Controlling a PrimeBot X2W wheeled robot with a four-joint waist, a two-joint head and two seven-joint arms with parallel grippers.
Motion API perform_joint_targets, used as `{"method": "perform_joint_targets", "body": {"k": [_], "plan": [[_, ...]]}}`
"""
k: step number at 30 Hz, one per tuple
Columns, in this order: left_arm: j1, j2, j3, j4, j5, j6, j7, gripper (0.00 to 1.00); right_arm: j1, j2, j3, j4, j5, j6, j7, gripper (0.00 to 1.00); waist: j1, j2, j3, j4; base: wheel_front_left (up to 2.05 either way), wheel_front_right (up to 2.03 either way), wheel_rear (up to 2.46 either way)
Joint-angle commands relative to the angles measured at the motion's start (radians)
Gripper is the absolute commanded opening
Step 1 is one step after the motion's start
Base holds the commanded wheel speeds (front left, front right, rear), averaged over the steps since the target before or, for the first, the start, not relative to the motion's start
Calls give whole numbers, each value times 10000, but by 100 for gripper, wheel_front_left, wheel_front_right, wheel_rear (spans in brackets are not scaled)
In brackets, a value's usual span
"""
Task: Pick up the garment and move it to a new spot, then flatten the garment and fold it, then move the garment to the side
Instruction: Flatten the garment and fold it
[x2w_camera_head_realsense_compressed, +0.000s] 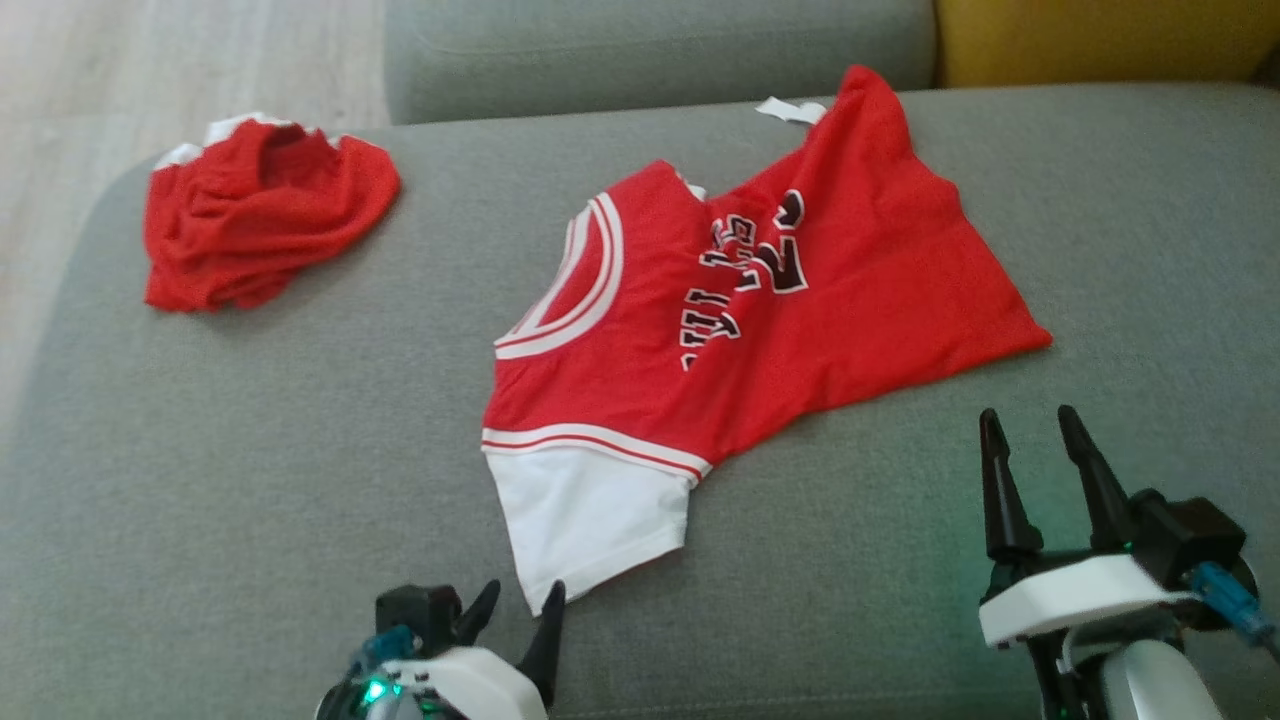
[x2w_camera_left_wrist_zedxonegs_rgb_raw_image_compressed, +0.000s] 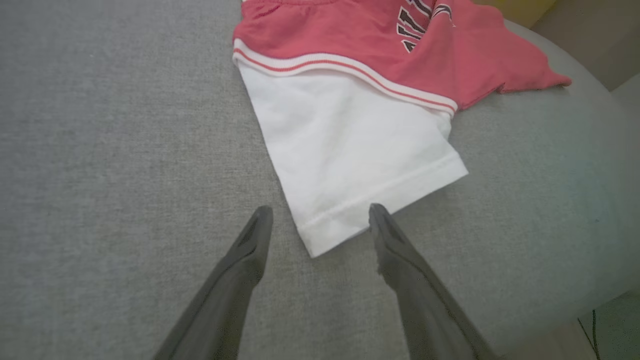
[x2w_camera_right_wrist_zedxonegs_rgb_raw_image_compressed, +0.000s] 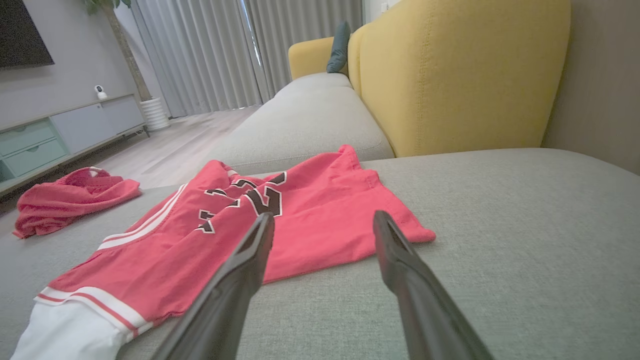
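The grey sofa seat (x2w_camera_head_realsense_compressed: 250, 480) carries everything, with a yellow backrest (x2w_camera_right_wrist_zedxonegs_rgb_raw_image_compressed: 460, 75) rising at its 1 o'clock in the head view. The garment (x2w_camera_head_realsense_compressed: 800, 300), a red jersey with black lettering and white-striped trim, lies spread at the middle of the seat, partly creased across its chest. Its white sleeve (x2w_camera_head_realsense_compressed: 590, 510) points toward 6 o'clock. A crumpled red cloth (x2w_camera_head_realsense_compressed: 255, 225) sits well apart at 10 o'clock, near the seat's edge. The right gripper (x2w_camera_head_realsense_compressed: 1030, 415) stands at 4 o'clock, fingers apart and holding nothing, near the garment's hem. The left gripper (x2w_camera_head_realsense_compressed: 523, 590) is at 6 o'clock, its fingers also spread. They flank the sleeve's corner (whether they touch the fabric I cannot tell). A small white label (x2w_camera_head_realsense_compressed: 790, 108) sticks out at the garment's 12 o'clock end.
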Motion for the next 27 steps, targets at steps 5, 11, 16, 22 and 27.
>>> {"method": "perform_joint_targets", "body": {"k": [5, 11, 16, 22, 27], "plan": [[-771, -54, 228, 103, -696, 395, 190, 100, -645, -36, 197, -354, 32, 65, -35, 100, 0, 0, 430, -419, 0, 0, 0], [-970, -55, -96, 409, -900, 425, 469, 75, -721, -36, 88, -282, 39, 65, -133, 100, 0, 0, 602, -623, 0, 0, 0], [-1051, -55, -202, 193, -1052, 424, -17, 0, -720, -36, -118, -125, 27, 65, -165, 100, 0, 0, 490, -574, 0, 0, 0], [-920, 72, 240, -472, -1046, 832, -812, 0, -874, -35, -1382, 478, -323, 65, 180, 100, 0, 0, 209, -99, 0, 0, 0], [-702, 319, 764, -1231, -1199, 1163, -1105, 0, -1268, -35, -2128, 1096, -907, 65, 605, 100, 0, 0, 40, 403, 0, 0, 0]]}}
